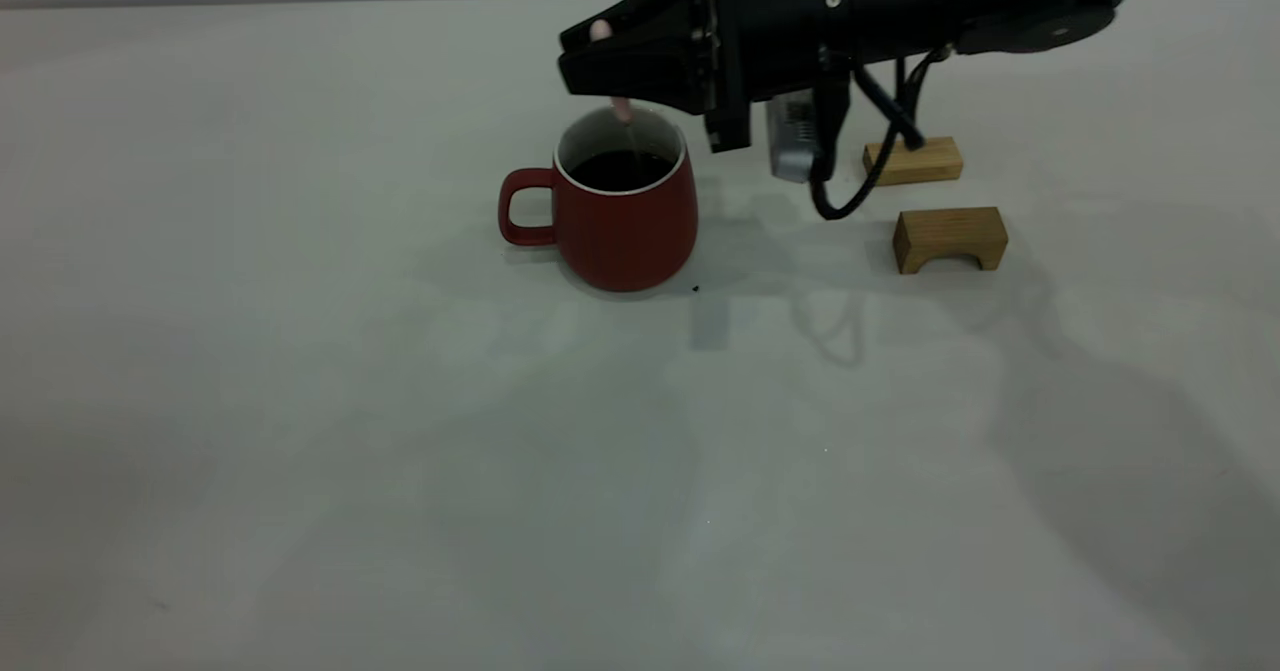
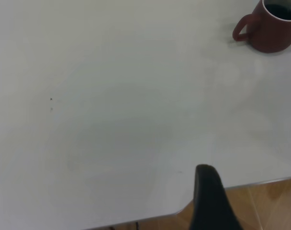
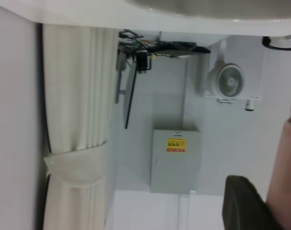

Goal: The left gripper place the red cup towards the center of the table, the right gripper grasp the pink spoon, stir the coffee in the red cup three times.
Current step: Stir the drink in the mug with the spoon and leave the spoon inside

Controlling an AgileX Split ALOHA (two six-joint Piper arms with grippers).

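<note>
The red cup (image 1: 625, 221) stands upright near the middle of the table (image 1: 400, 451), handle to the left, with dark coffee (image 1: 620, 169) inside. Just above its rim my right gripper (image 1: 592, 51) is shut on the pink spoon (image 1: 622, 108). The spoon hangs down from the jaws, and its metal neck reaches into the coffee. In the right wrist view the pink handle (image 3: 285, 177) lies against a black finger (image 3: 243, 206). My left gripper (image 2: 253, 211) is open and empty at the table's edge, far from the red cup (image 2: 272, 33), and is outside the exterior view.
Two small wooden blocks (image 1: 912, 160) (image 1: 949, 238) sit to the right of the cup, under the right arm. A tiny dark speck (image 1: 696, 289) lies by the cup's base. The table's edge (image 2: 241, 184) and a wooden floor show beside the left finger.
</note>
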